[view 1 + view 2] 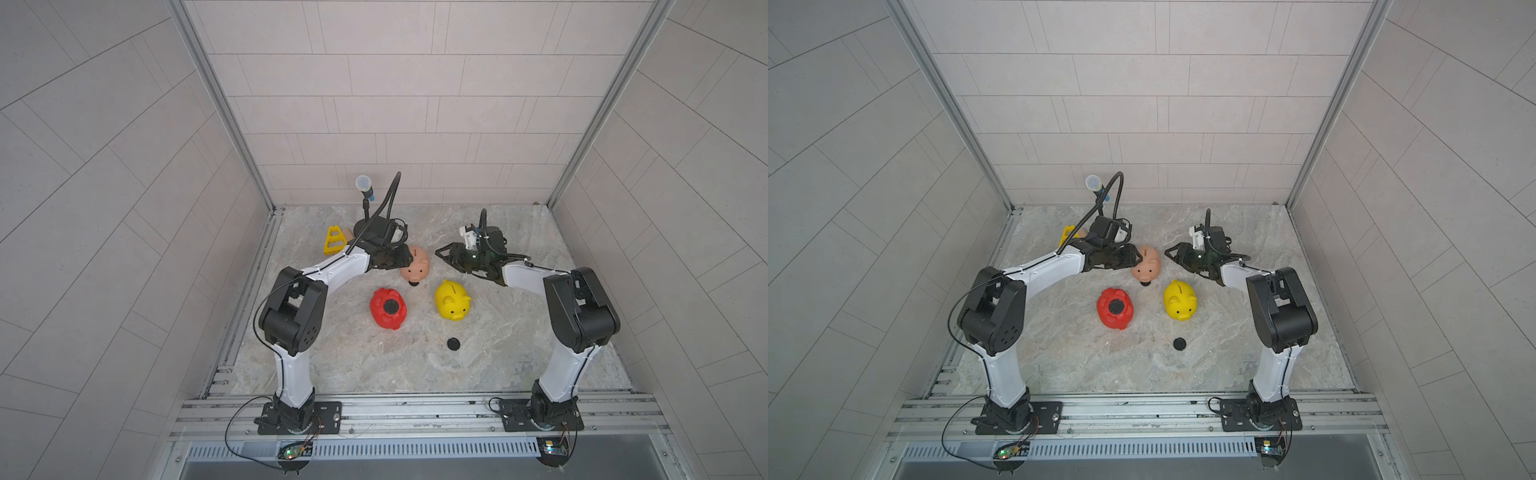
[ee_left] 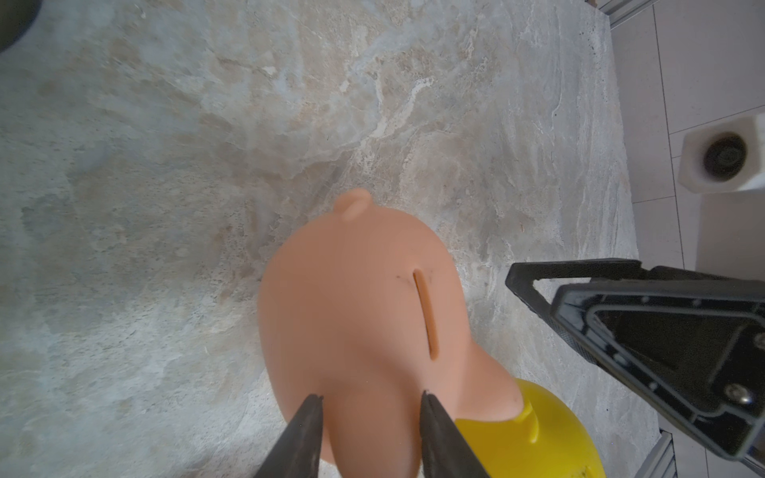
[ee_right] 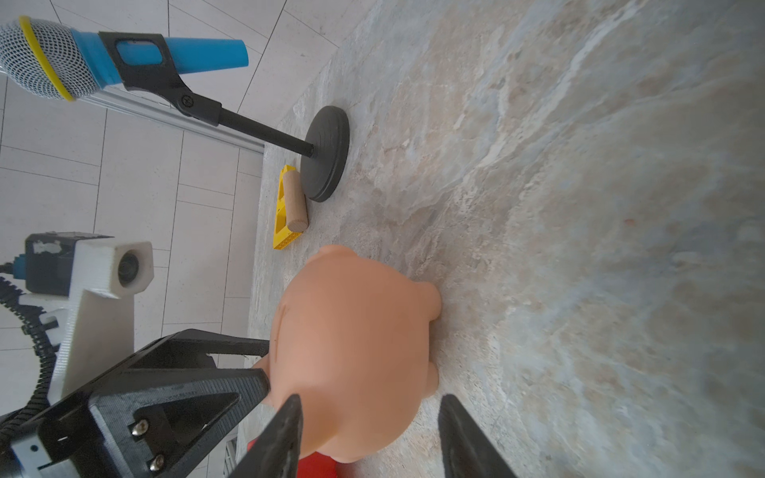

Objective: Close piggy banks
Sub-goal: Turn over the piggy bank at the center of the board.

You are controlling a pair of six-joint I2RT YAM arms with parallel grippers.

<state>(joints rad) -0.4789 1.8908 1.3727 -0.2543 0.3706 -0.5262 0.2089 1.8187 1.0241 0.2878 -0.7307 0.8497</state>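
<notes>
The peach-pink piggy bank (image 1: 417, 262) stands upright, slot up, snout toward the front. My left gripper (image 1: 408, 258) (image 2: 370, 395) is at its left side, both fingertips (image 2: 311, 407) pressed onto a bulge of its head. My right gripper (image 1: 441, 255) (image 3: 370, 405) hovers open just right of it, holding nothing. The red piggy bank (image 1: 387, 308) lies belly-up with a black plug (image 1: 390, 307) in its hole. Upright to its right stands the yellow piggy bank (image 1: 452, 300). One loose plug (image 1: 453, 343) lies in front of the yellow pig. Another plug (image 1: 413, 284) sits under the pink snout.
A microphone (image 1: 363, 183) on a black round-based stand (image 3: 327, 153) rises at the back left. Beside the base lie a yellow triangular frame (image 1: 333, 240) and a wooden cylinder (image 3: 296, 202). Tiled walls close the table's back and sides.
</notes>
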